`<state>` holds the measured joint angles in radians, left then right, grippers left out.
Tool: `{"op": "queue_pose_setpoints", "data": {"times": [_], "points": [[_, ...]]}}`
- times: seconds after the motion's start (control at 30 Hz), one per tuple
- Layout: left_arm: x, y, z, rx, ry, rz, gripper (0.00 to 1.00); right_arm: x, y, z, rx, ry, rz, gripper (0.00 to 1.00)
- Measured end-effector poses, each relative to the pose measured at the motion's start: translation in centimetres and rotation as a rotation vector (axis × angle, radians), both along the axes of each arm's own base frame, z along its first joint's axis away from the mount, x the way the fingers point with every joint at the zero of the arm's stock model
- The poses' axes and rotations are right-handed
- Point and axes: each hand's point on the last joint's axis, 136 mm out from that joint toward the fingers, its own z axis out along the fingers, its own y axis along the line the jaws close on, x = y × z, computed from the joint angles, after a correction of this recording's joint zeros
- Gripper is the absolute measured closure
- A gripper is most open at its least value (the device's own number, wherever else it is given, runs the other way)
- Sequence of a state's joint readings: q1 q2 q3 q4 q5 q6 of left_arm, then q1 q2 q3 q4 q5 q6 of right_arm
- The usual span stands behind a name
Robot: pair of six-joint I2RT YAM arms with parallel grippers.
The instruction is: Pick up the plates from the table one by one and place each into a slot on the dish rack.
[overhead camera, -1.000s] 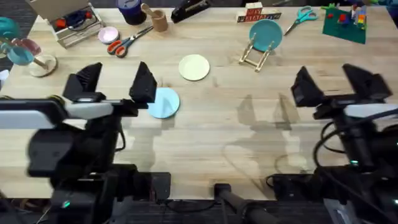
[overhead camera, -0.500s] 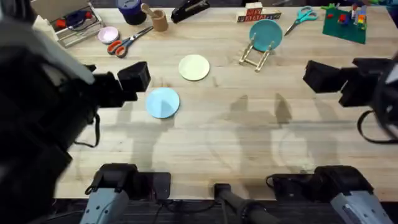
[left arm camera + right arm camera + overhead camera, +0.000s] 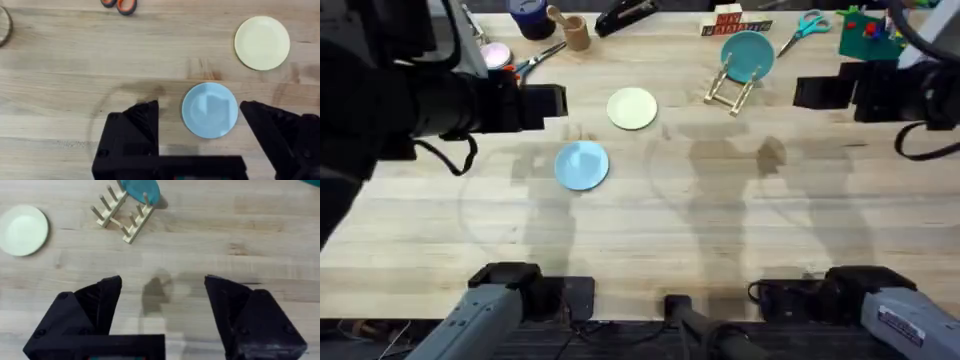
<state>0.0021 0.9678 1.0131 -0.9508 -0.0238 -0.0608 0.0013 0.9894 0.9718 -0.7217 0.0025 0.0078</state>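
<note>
Left wrist view: the light blue plate (image 3: 210,109) is seen flat on the table (image 3: 60,60), directly between the left gripper (image 3: 200,125) fingers (spread wide, holding nothing). The right gripper (image 3: 162,300), likewise open, is nearer the dish rack (image 3: 122,211).

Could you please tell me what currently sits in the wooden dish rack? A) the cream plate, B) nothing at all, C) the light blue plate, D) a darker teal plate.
D: a darker teal plate stands upright in the dish rack, while the light blue plate and the cream plate both lie flat on the table.
</note>
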Motion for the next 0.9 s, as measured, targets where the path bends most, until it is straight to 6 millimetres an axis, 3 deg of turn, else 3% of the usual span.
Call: {"op": "queue_pose_setpoints", "data": {"times": [0.2, 0.23, 0.4, 0.47, 0.73, 0.9], "points": [[0.3, 0.0, -1.0, -0.002, 0.044, 0.001, 0.024, 0.0, 0.0, -1.1, 0.016, 0.051, -0.018, 0.005], [0.3, 0.0, -1.1, -0.001, 0.046, 0.001, 0.115, 0.0, 0.0, -1.1, 0.017, 0.051, -0.02, 0.005], [-0.1, -0.4, -1.4, -0.016, 0.068, -0.018, 0.904, -0.1, 0.5, -1.1, 0.046, 0.052, -0.011, 0.005], [-0.4, -1.0, -1.6, -0.039, 0.083, -0.054, 0.955, -0.1, 0.9, -1.1, 0.064, 0.052, 0.002, 0.005], [-2.6, -1.6, -2.5, -0.261, 0.163, -0.168, 0.96, -0.2, 2.4, -1.0, 0.134, 0.054, 0.057, 0.005], [-2.2, -1.7, -3.3, -0.425, 0.179, -0.234, 0.961, -0.3, 3.0, -0.9, 0.166, 0.056, 0.081, 0.005]]}}
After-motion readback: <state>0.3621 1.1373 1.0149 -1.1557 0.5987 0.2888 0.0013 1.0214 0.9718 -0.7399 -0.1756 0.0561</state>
